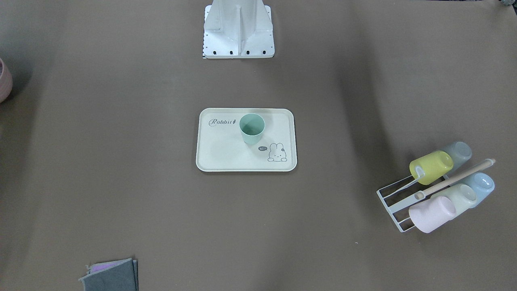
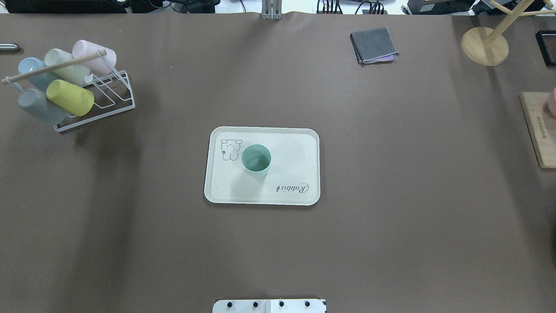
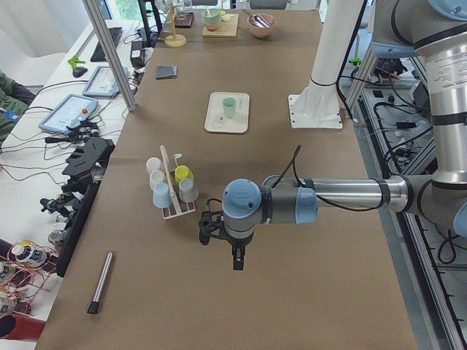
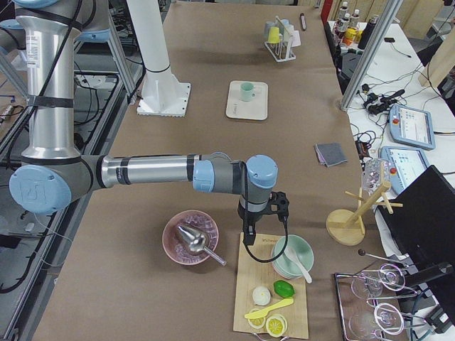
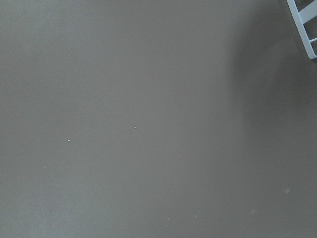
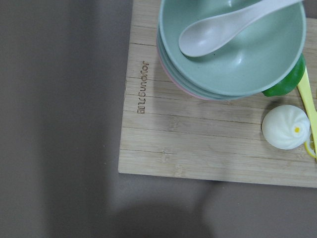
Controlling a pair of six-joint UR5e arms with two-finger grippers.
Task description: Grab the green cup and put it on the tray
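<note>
Now the green cup (image 1: 252, 128) stands upright on the tray (image 1: 218, 155), mouth up, between the "Rabbit" script and the bunny drawing, with nothing touching it. The tray lies flat at the middle of the table (image 1: 121, 161), in front of the robot's base. Both arms are well apart from it — the left gripper (image 3: 237, 261) hangs over bare table near the rack (image 2: 108, 98), the right gripper (image 4: 248, 239) over the edge of a board (image 6: 198, 144) beside stacked bowls (image 6: 233, 54). Each shows only in a side view, so I cannot tell whether the jaws are apart or together.
</note>
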